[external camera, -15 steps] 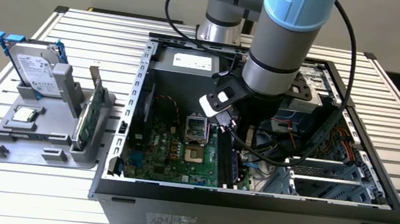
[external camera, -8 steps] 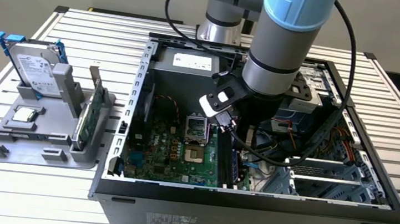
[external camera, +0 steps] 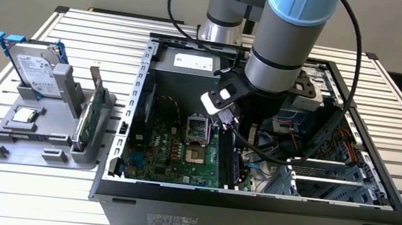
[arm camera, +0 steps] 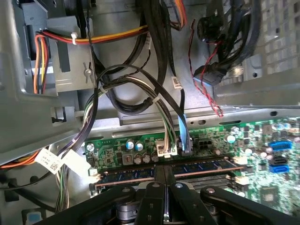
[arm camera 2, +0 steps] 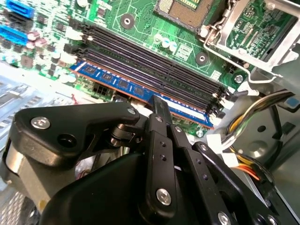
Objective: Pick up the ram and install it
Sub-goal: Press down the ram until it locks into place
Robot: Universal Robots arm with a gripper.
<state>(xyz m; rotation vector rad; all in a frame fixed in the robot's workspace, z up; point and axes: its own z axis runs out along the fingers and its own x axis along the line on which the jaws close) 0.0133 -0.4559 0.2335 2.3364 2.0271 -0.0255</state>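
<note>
Blue-green board is being pressed on — the ram (arm camera 2: 140, 91) is lying lengthwise in the outermost of the long black memory slots (arm camera 2: 154, 63) on the motherboard (arm camera 2: 136, 23), with its row of dark chips facing the second wrist view and its white label showing near the far end. In both wrist views the gripper (arm camera 2: 159, 104) is being held directly over the stick's upper edge, its two fingers drawn together so that barely a slit is left between them at the fingertips (arm camera: 165, 169); nothing is being carried between them, and the closed tip appears to be bearing on, or hovering just above, the middle of the ram. In the exterior view the arm (external camera: 287, 37) is being lowered steeply into the open computer case (external camera: 251, 207), the wrist lying just beside the processor socket (external camera: 197, 128).

By this evidence the pick-up is judged as finished and the seating is judged as the step in hand. Whether the white latches (arm camera: 95, 177) at the slot ends are being closed fully cannot be told. What the push calls for is straight downward force kept along the stick's top edge — any sideways lean would be risking a tilted card or a slip onto the cable bundle (arm camera: 140, 93) lying just beside the slots.
</note>
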